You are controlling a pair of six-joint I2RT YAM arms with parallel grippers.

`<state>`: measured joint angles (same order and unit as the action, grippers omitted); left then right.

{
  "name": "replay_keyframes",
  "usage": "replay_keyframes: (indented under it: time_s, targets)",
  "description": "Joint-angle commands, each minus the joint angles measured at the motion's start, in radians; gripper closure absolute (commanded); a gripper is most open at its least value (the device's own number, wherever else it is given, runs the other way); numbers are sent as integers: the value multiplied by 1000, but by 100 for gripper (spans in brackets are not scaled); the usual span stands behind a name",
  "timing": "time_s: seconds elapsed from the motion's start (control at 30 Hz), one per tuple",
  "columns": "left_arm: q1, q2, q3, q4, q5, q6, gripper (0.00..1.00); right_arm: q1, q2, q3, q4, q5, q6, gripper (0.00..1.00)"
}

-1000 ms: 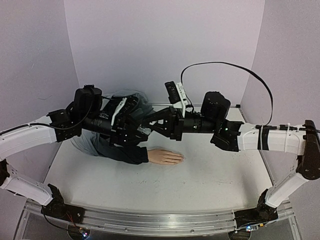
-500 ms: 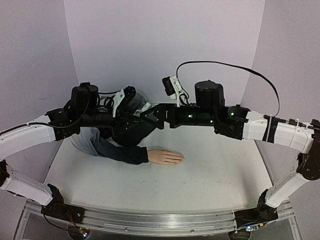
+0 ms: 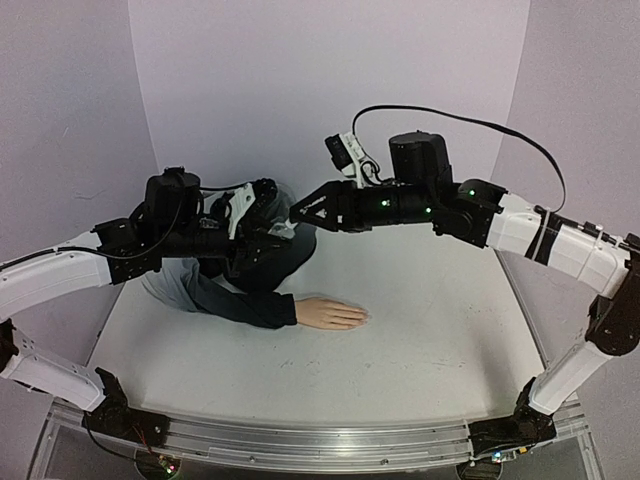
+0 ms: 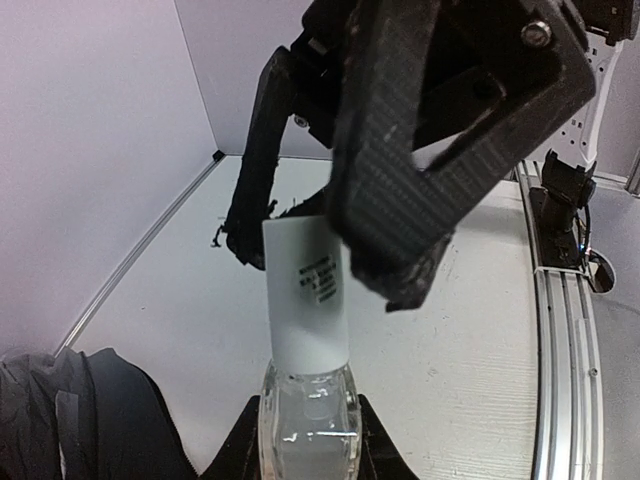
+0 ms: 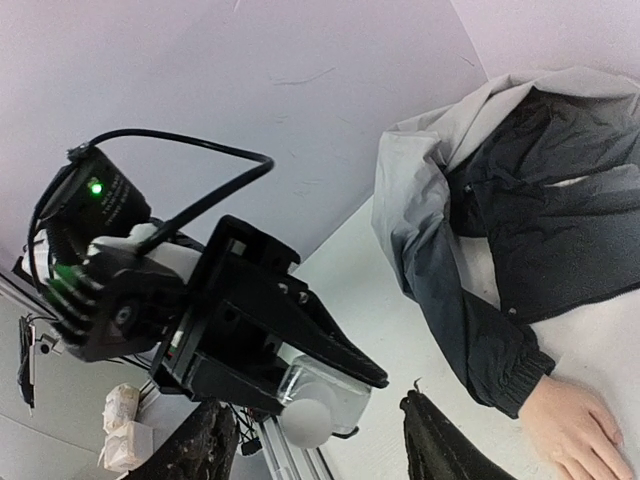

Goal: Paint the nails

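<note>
Top external view: above a white table (image 3: pixel 430 350), two arms meet near the back wall, over a navy-and-grey jacket sleeve (image 3: pixel 225 295). From its cuff a pale mannequin hand (image 3: pixel 330 314) lies flat on the table, well apart from both claws. Its long axis runs left to right, fingers pointing toward the right arm's side; the nails (image 3: pixel 360 318) at their tips are too small to make out. The hand looks rigid and light, likely to slide if pushed, so it calls for a brush's touch rather than a grip. The left gripper (image 4: pixel 305 440) is clamped on the glass body of a small bottle (image 4: pixel 305 400), smooth and probably breakable, cap pointing toward the right arm. The right gripper (image 5: pixel 315 400) stands with jaws apart either side of the white cap (image 4: pixel 305 300), the likely place to take hold.
</note>
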<state>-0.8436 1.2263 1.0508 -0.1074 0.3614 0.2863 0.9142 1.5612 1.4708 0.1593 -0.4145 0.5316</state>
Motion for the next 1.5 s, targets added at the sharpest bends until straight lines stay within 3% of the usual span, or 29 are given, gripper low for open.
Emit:
replay_keyframes:
  time_s: [0.0,0.23,0.53,0.7,1.07,1.27,1.47]
  targets:
    - [-8,-24,23,25,-15,18,100,-16,20,52,-3,-64,8,45]
    - [-11,-17,25,22,-12,21,100,-19,46,65,-1,-105,-7,49]
    - [-12,-14,25,20,-13,24,100,-20,60,74,0,-102,-19,66]
    - [-13,-10,25,18,-12,26,100,-19,48,68,5,-87,-19,55]
    - [-14,-5,25,17,-21,24,100,-22,26,46,22,-95,-20,98]
    - [-15,7,26,16,-100,25,100,-21,-36,-2,43,-23,-24,100]
    - [-15,16,28,15,-92,23,100,-21,-64,-49,83,-16,-3,100]
